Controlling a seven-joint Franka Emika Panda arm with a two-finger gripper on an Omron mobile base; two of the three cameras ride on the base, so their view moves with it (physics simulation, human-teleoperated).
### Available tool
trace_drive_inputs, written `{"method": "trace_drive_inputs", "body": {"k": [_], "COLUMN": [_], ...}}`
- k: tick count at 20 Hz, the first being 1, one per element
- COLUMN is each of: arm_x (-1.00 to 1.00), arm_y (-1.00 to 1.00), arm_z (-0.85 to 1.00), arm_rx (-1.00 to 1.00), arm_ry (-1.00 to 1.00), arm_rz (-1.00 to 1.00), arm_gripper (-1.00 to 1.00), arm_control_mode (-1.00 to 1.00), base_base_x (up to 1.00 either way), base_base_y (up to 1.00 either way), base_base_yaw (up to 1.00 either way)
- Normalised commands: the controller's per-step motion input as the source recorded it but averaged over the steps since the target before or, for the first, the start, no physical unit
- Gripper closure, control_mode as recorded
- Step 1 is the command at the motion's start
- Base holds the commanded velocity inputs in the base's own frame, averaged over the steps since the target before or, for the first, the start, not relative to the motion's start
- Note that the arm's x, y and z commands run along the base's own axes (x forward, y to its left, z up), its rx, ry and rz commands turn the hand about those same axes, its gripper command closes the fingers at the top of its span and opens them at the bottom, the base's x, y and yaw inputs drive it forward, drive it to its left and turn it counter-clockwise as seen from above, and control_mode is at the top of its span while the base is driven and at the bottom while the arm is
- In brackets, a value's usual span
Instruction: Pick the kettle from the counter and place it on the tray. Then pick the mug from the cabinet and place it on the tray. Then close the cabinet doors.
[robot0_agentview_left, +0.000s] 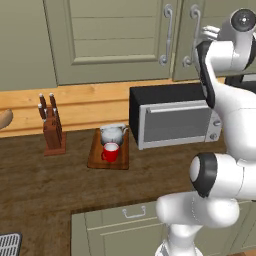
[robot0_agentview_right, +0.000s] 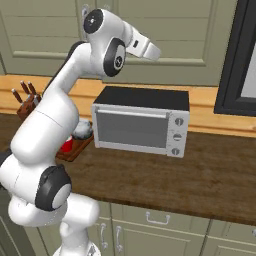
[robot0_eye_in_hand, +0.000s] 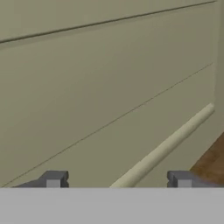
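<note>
Cabinet doors (robot0_agentview_left: 120, 37) look shut with kettle (robot0_agentview_left: 112, 134) and mug (robot0_agentview_left: 110, 151) on the tray (robot0_agentview_left: 95, 152), so the gripper (robot0_eye_in_hand: 118, 181), jaws spread and apparently empty in front of a door panel, should back off straight.

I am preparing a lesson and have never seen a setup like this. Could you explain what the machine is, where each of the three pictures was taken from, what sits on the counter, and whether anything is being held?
This is a rendered kitchen with a white robot arm. Two pictures come from cameras on its base, behind it to the left and right. The third looks along its claw, whose two dark fingertips stand apart with nothing between them, facing a cabinet door and its raised panel trim.

On the dark wooden counter lie a wooden tray carrying a silvery kettle and a red mug, a knife block and a toaster oven. The cabinet doors above look shut.
</note>
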Motion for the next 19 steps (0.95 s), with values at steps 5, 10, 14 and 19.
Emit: {"method": "trace_drive_inputs", "body": {"k": [5,10,14,19], "arm_x": [0.65,0.71,0.74,0.76], "arm_y": [0.13,0.14,0.11,0.08], "arm_z": [-0.24,-0.34,-0.38,-0.35], "arm_rx": [-0.05,-0.04,-0.03,-0.02], "arm_ry": [-0.07,-0.09,-0.05,-0.01], "arm_rz": [-0.06,-0.05,-0.03,-0.02], "arm_gripper": [-1.0,-1.0,-1.0,-1.0], "arm_control_mode": [-1.0,-1.0,-1.0,-1.0], "base_base_x": [0.0,0.0,0.0,0.0], "base_base_y": [0.0,0.0,0.0,0.0], "base_base_yaw": [0.0,0.0,0.0,0.0]}}
